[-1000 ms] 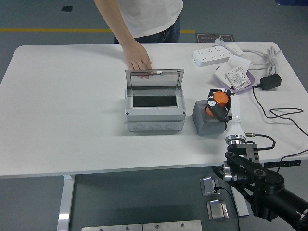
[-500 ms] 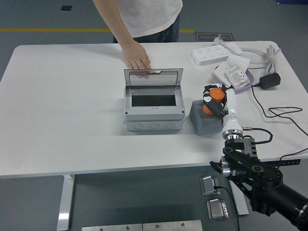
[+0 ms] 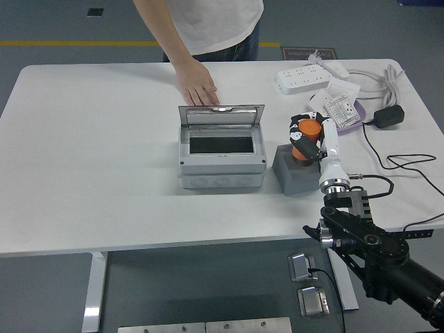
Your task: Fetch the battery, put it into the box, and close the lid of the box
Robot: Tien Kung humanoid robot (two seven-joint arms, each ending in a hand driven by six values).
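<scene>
**Orange battery in hand, box to its left**

The right hand (image 3: 310, 141) grips the battery (image 3: 306, 139) upright above the grey block (image 3: 297, 173). The open box (image 3: 222, 147) lies leftward, lid (image 3: 221, 115) raised beside a person's hand (image 3: 199, 88). Left arm unseen.

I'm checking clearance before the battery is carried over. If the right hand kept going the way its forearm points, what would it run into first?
The right hand, closed on the orange battery above the grey holder, points up-table. Next in that line looks like the white adapter, though height is unclear.
</scene>
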